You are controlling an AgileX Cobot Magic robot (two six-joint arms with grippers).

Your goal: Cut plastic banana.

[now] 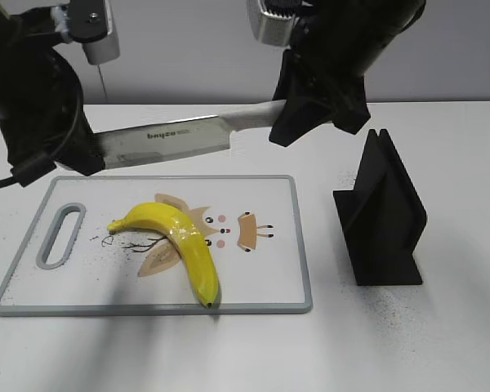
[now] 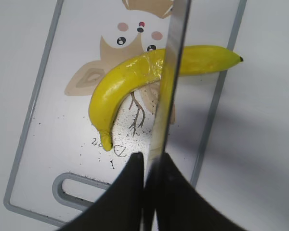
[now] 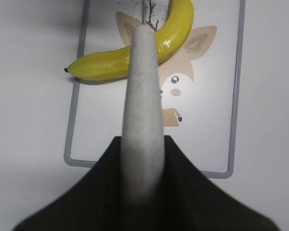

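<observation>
Step in hand: knife [image 1: 167,140] held level above the cutting board [image 1: 269,278], not yet cutting. Right gripper [image 1: 287,114] has jaws clamped on the handle; left gripper [image 2: 151,166] has jaws pinching the blade tip. Plastic banana [image 1: 180,245] lies whole on the board, directly under the blade. Next: both arms lower together, blade across banana's middle.

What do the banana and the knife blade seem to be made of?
The curved yellow banana looks like glossy plastic, showing sharp highlights and a taped seam mid-length. The long silver knife blade appears to be brushed steel: grey, reflective, with printed lettering.
</observation>
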